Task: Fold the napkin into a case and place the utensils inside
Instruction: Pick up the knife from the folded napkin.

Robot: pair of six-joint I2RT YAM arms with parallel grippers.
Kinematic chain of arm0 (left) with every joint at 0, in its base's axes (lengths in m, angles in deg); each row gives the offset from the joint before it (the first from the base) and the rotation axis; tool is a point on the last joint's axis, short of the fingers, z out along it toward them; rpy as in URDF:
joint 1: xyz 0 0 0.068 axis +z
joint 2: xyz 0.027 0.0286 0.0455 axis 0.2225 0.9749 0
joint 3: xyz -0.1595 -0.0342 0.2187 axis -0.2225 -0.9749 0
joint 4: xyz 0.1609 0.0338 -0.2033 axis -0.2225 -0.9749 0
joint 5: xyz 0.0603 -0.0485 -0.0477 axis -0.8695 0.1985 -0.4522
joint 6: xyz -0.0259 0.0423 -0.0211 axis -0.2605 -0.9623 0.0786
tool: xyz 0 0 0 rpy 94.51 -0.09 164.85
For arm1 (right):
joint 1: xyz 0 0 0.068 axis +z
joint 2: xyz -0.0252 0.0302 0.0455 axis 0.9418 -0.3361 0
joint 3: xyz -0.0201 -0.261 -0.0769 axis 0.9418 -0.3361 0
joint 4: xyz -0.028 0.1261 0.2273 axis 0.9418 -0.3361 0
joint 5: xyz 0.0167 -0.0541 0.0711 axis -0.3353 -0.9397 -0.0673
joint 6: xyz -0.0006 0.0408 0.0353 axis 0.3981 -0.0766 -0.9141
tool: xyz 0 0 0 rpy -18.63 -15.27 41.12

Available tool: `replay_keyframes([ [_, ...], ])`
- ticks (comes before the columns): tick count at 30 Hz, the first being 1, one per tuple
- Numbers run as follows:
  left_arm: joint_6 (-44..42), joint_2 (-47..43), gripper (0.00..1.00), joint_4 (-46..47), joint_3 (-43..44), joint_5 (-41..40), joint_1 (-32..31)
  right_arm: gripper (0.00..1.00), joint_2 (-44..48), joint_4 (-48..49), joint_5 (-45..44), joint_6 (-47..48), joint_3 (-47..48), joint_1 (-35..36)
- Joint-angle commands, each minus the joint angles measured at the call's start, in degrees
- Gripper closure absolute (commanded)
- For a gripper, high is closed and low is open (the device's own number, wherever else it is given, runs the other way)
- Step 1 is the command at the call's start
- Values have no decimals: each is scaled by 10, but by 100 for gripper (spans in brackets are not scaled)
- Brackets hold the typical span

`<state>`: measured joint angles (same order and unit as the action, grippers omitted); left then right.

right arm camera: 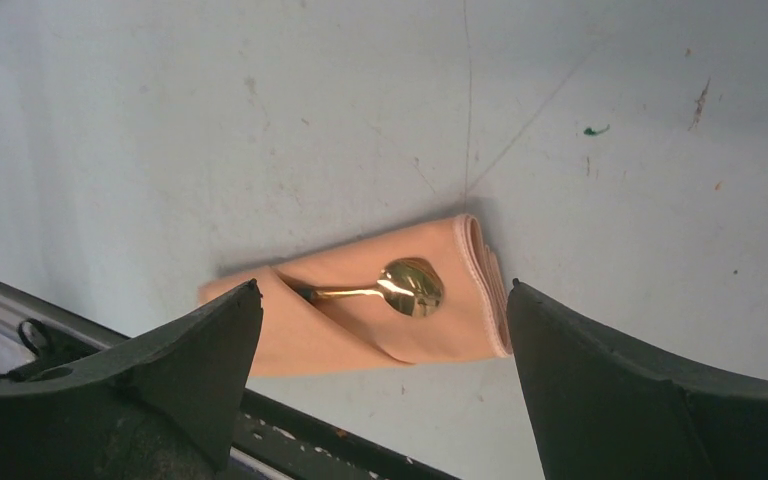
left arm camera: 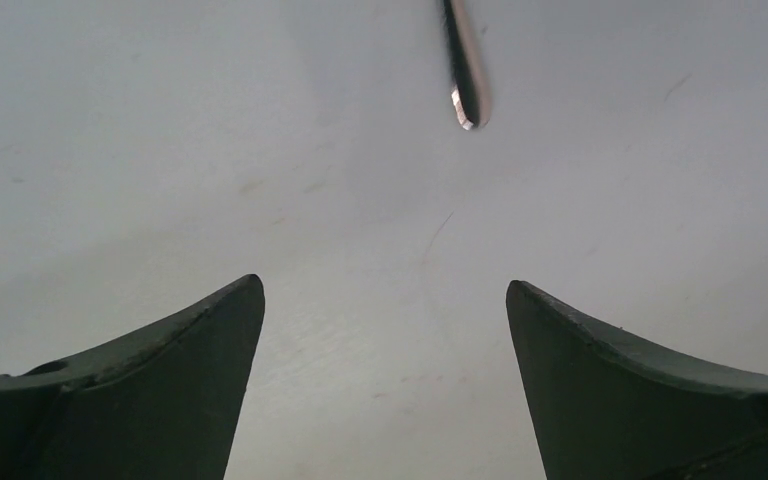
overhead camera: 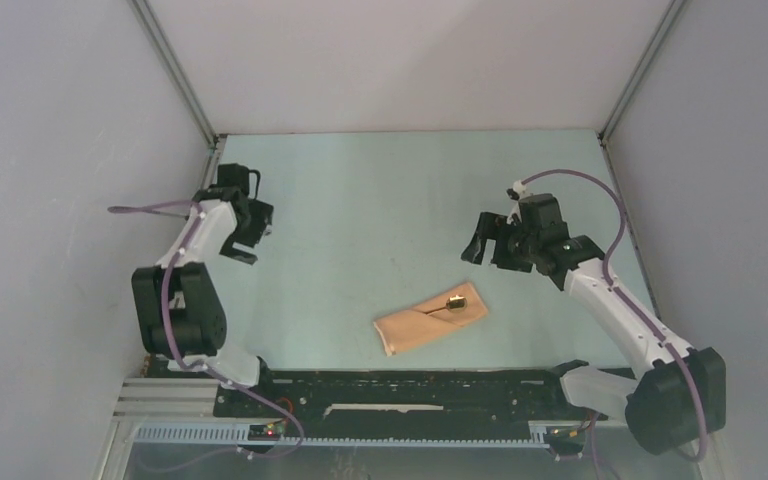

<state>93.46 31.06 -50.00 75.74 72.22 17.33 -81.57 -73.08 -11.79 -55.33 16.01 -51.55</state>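
1. Left pincer: jaws wide, empty, well apart from the case.
2. Case lies on the counter, spoon tucked in with its bowl showing. Cloth judged soft, light and prone to unfolding; grip the layered edge.
3. Right pincer: jaws wide, empty, near the case.

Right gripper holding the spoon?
No: the spoon lies tucked in the case, and the right gripper stands open, clear of it.

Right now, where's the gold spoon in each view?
Top external: spoon right of centre, low, on the peach case.
Left wrist: not in it.
Right wrist: centre, bowl out, handle tucked into the fold.
Shared landmark: the peach case, in top and right wrist views.
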Motion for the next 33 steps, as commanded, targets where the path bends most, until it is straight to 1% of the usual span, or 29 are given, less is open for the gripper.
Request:
replay_keyframes([
  [1,107,91,2,-62,102,-33,28,0,-30,-57,1,39,17,13],
  [3,127,147,4,-77,151,-12,43,0,-32,-62,-12,45,17,18],
  [9,162,295,5,-167,322,-3,83,0,-19,-66,-49,52,12,18],
  [11,173,329,6,-180,351,3,97,0,-14,-66,-52,51,11,18],
  [14,187,350,9,-171,355,9,113,0,-3,-64,-50,45,9,20],
  [21,224,378,32,-148,363,17,125,0,12,-62,-50,41,9,19],
  [22,231,383,33,-143,360,23,125,0,12,-62,-50,41,9,20],
  [26,249,407,44,-130,348,56,124,0,19,-62,-51,37,8,19],
  [28,257,413,46,-129,340,50,125,0,25,-62,-51,36,9,19],
  [29,262,413,49,-129,334,45,125,0,28,-64,-51,36,9,19],
  [31,268,407,61,-124,325,36,127,0,35,-67,-51,36,9,20],
  [33,265,402,70,-119,316,36,128,0,40,-69,-54,34,9,19],
])
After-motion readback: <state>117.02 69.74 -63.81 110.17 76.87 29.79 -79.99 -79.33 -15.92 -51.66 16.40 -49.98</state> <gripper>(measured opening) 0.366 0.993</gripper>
